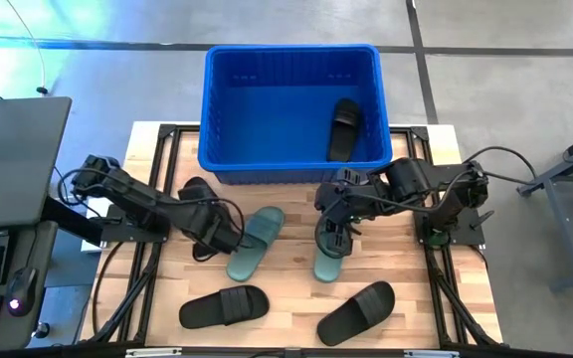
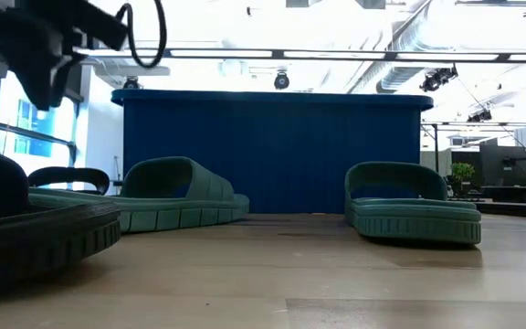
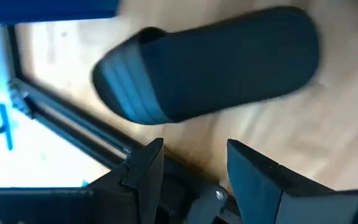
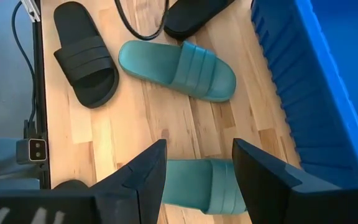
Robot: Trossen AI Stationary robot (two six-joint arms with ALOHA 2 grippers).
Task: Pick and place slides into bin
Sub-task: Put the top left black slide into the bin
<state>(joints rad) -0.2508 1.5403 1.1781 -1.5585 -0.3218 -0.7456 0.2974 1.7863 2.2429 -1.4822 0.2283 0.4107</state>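
Observation:
The blue bin (image 1: 291, 60) stands at the table's far edge with one black slide (image 1: 344, 127) inside. My left gripper (image 1: 217, 237) is open above a black slide (image 3: 210, 62) on the left of the table and does not touch it. My right gripper (image 1: 334, 237) is open above a sage green slide (image 4: 197, 183), whose sole lies flat on the table (image 2: 411, 208). Its fingers (image 4: 145, 174) stand over the slide, clear of it. A second green slide (image 1: 257, 242) lies between the two grippers. Two more black slides (image 1: 224, 306) (image 1: 356, 312) lie near the front edge.
The bin's near wall (image 2: 272, 151) rises just behind the green slides. A black cable (image 4: 135, 25) from the left arm loops over the table. A dark desk with a keyboard (image 1: 8, 179) stands left of the table. Bare wood shows between the slides (image 1: 286, 288).

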